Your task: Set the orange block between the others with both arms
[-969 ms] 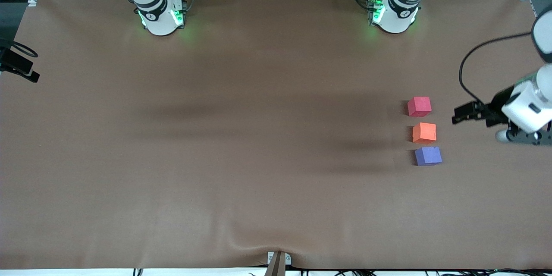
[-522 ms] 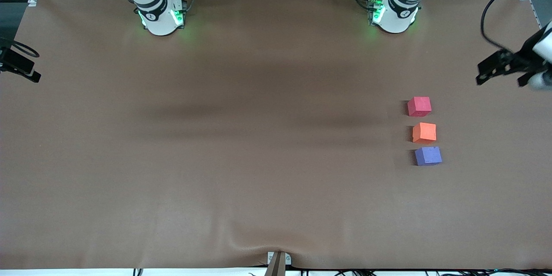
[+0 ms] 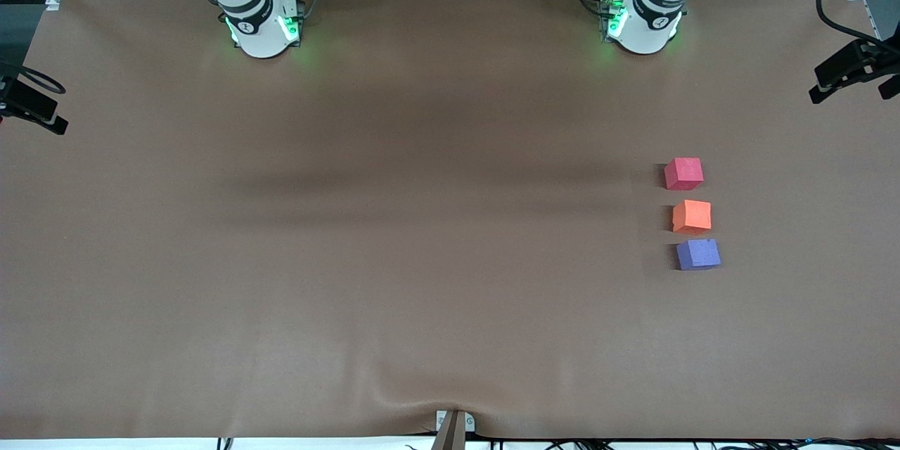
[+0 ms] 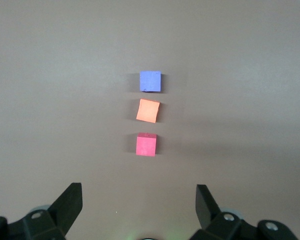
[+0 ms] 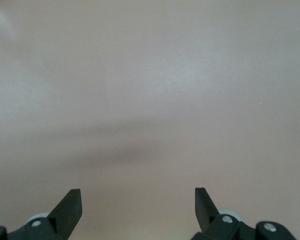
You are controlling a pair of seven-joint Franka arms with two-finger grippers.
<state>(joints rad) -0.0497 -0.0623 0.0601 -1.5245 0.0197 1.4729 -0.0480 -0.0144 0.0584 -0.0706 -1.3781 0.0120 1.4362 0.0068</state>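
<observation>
The orange block (image 3: 692, 216) sits between the pinkish-red cube (image 3: 683, 174) and bluish-purple cube (image 3: 698, 254), near the surface's (image 3: 422, 260) left-arm edge. Left gripper (image 4: 139, 200) hangs empty, spread wide; right gripper (image 5: 138, 199) likewise, waiting. Risk: a returning gripper nudging the row crooked.

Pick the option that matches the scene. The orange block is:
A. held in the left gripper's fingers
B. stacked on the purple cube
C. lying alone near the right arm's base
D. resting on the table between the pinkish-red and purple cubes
D: the orange block sits on the table in a row, with the pinkish-red cube farther from the front camera and the purple cube nearer, no fingers touching it.
</observation>
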